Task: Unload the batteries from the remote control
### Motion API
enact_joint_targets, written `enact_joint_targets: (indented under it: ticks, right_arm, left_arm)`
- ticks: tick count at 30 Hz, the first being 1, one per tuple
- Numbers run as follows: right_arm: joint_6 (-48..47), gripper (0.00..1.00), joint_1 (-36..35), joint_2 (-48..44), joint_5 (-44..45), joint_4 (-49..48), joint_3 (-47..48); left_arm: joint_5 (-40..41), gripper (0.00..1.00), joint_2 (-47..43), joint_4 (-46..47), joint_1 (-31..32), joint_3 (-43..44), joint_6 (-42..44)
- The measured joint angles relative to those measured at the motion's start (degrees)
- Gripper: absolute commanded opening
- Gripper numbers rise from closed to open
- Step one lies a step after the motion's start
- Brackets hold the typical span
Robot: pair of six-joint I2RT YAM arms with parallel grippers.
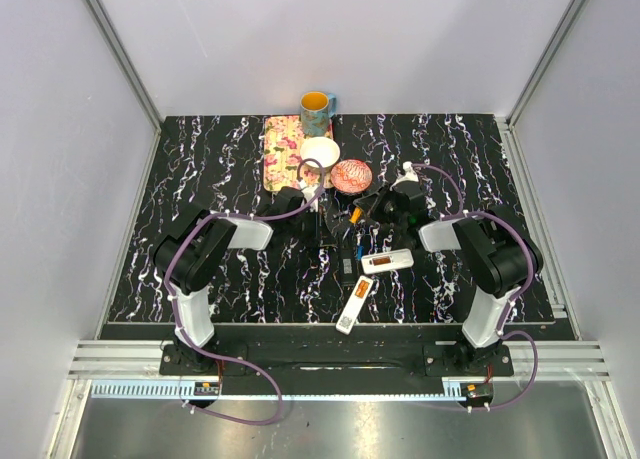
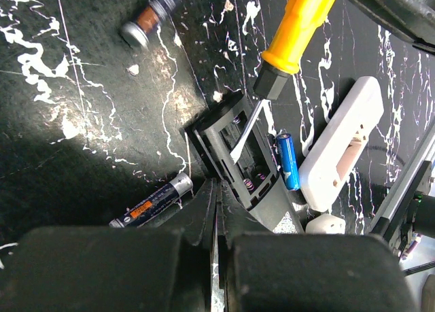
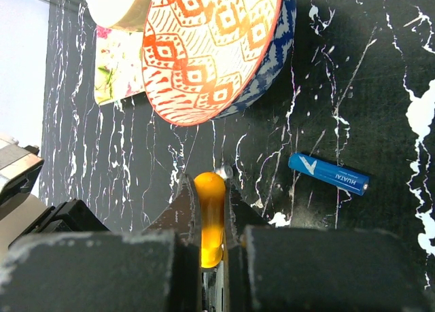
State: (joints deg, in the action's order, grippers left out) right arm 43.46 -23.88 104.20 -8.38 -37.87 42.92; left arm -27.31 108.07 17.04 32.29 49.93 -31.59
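Pale grey walls are enclosing a black desk (image 1: 180,169) veined with white. The left gripper (image 2: 216,193) is pressing its jaws, shut together, against the long left side of the black remote control (image 2: 219,139), seemingly pinning it. The right gripper (image 3: 208,189) is clamping the orange screwdriver (image 2: 299,20), whose blade is reaching into the open compartment ahead of the left gripper, probably to lever cells free. Loose batteries are lying around the left gripper: a blue battery (image 2: 287,161) just right, an orange-banded battery (image 2: 153,204) just left, and another battery (image 2: 153,13) farther ahead.
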Motion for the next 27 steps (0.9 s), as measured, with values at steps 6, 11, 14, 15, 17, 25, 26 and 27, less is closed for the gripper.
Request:
enact_joint_targets:
  ticks: [6, 11, 14, 15, 17, 25, 26, 27]
  right_arm:
    - [-0.57, 0.0, 0.0, -1.18, -0.11, 1.36, -0.02]
    - [-1.2, 0.0, -0.44, -5.33, -1.79, 2.23, -0.31]
    - [-2.23, 0.0, -0.68, -9.14, -2.45, 2.75, -0.39]
    - [-2.73, 0.0, -0.72, -10.56, -2.73, 3.17, -0.39]
    - [-3.74, 0.0, -0.72, -13.35, -2.84, 4.31, -0.39]
    - [-7.87, 0.0, -0.07, -22.56, -1.79, 10.86, -1.22]
    - [-8.22, 0.0, 0.31, -23.34, -1.7, 11.21, -1.64]
    - [-8.52, 0.0, 0.85, -24.04, -1.64, 11.58, -2.14]
  left_arm:
    - [0.33, 0.13, -0.44, -0.13, 0.04, -0.2, 0.2]
    - [1.55, 0.6, -4.02, -0.96, 0.52, -2.62, 1.46]
    - [3.17, 0.7, -8.55, -1.53, 1.01, -5.4, 2.64]
    - [3.98, 0.71, -10.45, -1.53, 1.05, -6.64, 3.04]
    - [5.05, 0.73, -13.55, -2.05, 1.05, -8.61, 3.48]
    - [14.93, 0.75, -23.85, -6.82, 10.43, -13.84, 5.73]
    - [16.98, 0.76, -25.03, -8.15, 12.74, -14.1, 5.9]
    - [18.99, 0.76, -25.97, -9.27, 15.13, -14.19, 6.01]
